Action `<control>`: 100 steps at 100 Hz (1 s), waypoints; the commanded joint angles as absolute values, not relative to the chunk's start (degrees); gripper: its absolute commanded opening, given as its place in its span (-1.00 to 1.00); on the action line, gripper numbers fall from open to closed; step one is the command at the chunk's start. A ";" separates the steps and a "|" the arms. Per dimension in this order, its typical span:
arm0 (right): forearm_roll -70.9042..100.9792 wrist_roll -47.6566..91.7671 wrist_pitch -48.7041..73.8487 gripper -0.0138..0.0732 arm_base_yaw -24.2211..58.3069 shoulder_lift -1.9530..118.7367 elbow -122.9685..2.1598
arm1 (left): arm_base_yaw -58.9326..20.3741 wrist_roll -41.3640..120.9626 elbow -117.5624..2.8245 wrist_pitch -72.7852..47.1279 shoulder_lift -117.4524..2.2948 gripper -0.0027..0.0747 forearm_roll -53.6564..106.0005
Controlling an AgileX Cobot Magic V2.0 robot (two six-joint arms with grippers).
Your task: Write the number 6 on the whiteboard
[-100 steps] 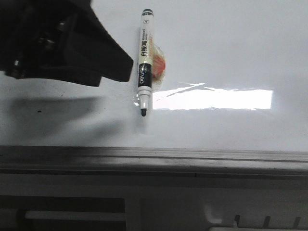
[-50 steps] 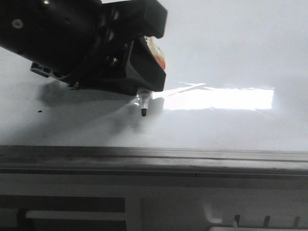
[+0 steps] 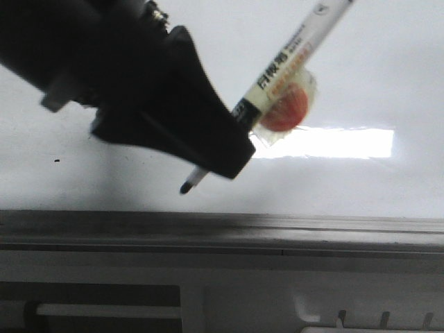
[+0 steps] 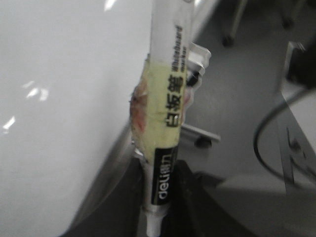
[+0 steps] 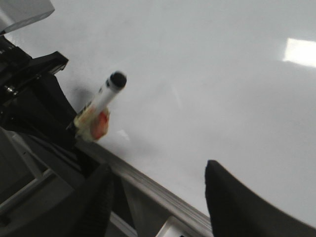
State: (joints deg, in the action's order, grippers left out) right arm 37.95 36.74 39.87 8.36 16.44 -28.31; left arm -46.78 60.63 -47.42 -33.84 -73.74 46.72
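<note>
My left gripper (image 3: 223,149) is shut on the lower barrel of a white marker (image 3: 291,52) and holds it tilted over the whiteboard (image 3: 361,76). The black tip (image 3: 186,187) points down toward the board's near edge, and the cap end rises toward the far right. An orange tape wad (image 3: 288,107) clings to the barrel. In the left wrist view the marker (image 4: 168,98) stands between the dark fingers (image 4: 192,197). My right gripper (image 5: 158,197) is open over the board's edge with nothing in it, and sees the marker (image 5: 101,101). The number 6 is out of view.
A grey metal frame edge (image 3: 222,225) runs along the near side of the board, with a grey ledge with slots (image 3: 381,319) below it. A tiny black speck (image 3: 57,161) sits on the board at the left. A bright glare strip (image 3: 333,142) lies at the right.
The marker lay flat on the board; my left gripper came over it, shut on it and lifted it. It now tilts, tip toward the near left.
</note>
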 commanded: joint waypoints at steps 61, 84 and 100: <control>50.77 58.50 41.01 0.16 22.58 34.34 -30.50 | -46.89 71.75 -49.19 -38.93 -69.01 -0.98 33.33; 52.65 64.23 35.87 0.16 24.37 38.18 -30.50 | -46.89 71.75 -49.19 -31.68 -69.01 -0.98 32.17; 52.75 64.33 31.58 0.17 26.51 41.24 -30.50 | -46.89 71.75 -49.19 -31.45 -69.12 -0.98 32.17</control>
